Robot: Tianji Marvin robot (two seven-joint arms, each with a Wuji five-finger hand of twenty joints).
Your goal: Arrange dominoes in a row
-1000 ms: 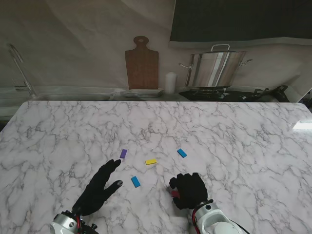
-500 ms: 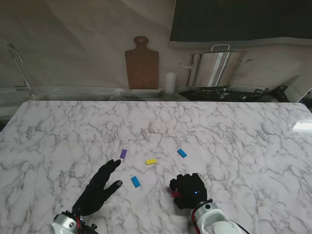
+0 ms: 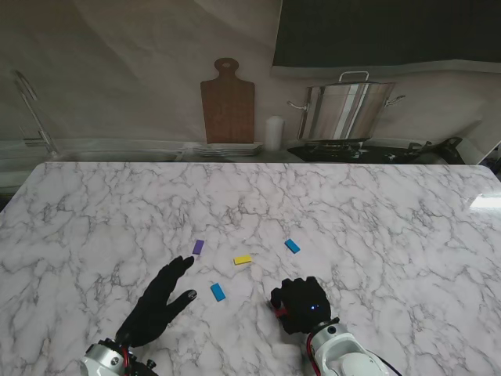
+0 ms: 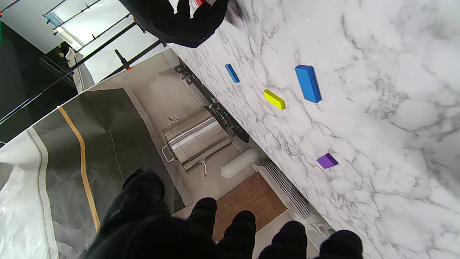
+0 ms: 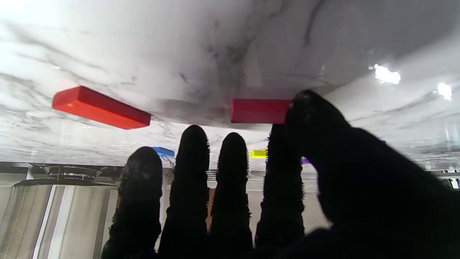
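Observation:
Four dominoes lie flat in front of my hands: a purple one [image 3: 198, 247] [image 4: 327, 160], a yellow one [image 3: 243, 259] [image 4: 274, 99], a far blue one [image 3: 292, 245] [image 4: 232, 73] and a near blue one [image 3: 218, 292] [image 4: 308, 83]. My left hand [image 3: 160, 301] [image 4: 230, 230] hovers open, fingers spread, just left of the near blue domino. My right hand [image 3: 301, 305] [image 5: 230, 194] rests at two red dominoes [image 5: 100, 108] [image 5: 258, 110] lying on the marble. Its fingers are partly bent, and the thumb covers one end of the second red domino. A red sliver [image 3: 275, 311] shows at the hand's left edge.
The marble table [image 3: 376, 211] stretches wide on all sides. Behind its far edge stand a wooden cutting board [image 3: 227, 100], a white cylinder [image 3: 273, 133] and a steel stockpot [image 3: 348, 110] on the stove.
My right hand has edged slightly to the left at the red dominoes. The left hand and the other dominoes have not moved.

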